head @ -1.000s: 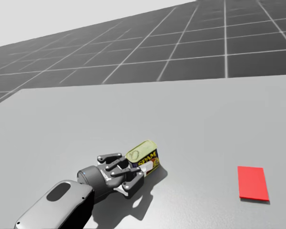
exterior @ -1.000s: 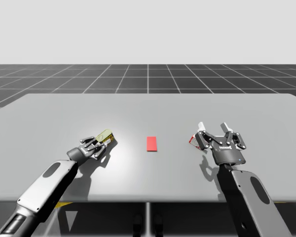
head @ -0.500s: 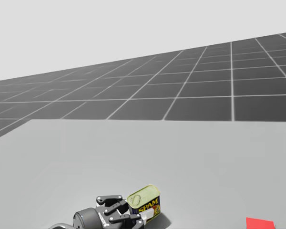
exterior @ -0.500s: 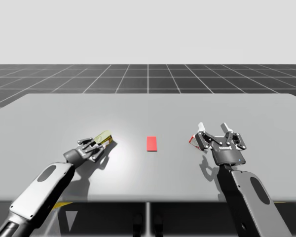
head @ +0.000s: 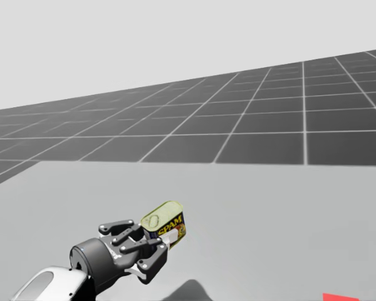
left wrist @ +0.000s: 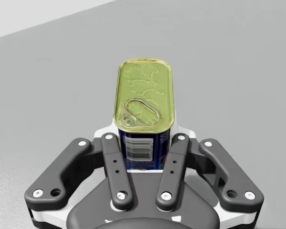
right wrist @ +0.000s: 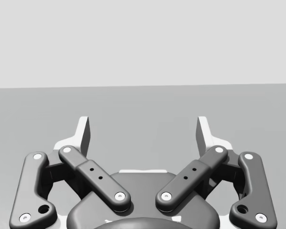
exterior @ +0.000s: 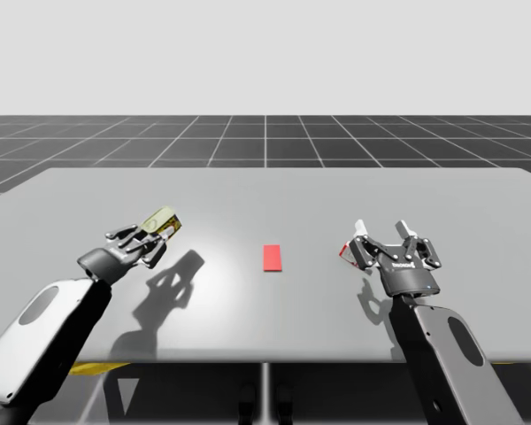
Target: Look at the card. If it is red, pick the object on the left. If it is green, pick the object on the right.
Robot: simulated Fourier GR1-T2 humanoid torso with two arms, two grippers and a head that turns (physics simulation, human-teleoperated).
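Note:
A red card (exterior: 272, 258) lies flat at the table's middle, and its corner (head: 339, 297) shows in the head view. My left gripper (exterior: 150, 237) is shut on a rectangular blue tin with a yellow-green lid (exterior: 160, 220), holding it in the air above its shadow on the table. The tin (head: 165, 224) tilts in the gripper (head: 155, 241) in the head view. In the left wrist view the fingers (left wrist: 118, 164) press the tin (left wrist: 144, 107) from both sides. My right gripper (exterior: 386, 235) stands open beside a small red and white object (exterior: 346, 252); its fingers (right wrist: 83, 133) are spread with nothing between them.
The grey table (exterior: 336, 195) reaches to a far edge, beyond which lies a dark gridded floor (exterior: 265, 137). The left arm's shadow (exterior: 173, 283) falls on the table left of the card.
My left gripper has lifted the tin off the table and carried it up and to the left. My head has turned upward. The right arm has stayed still.

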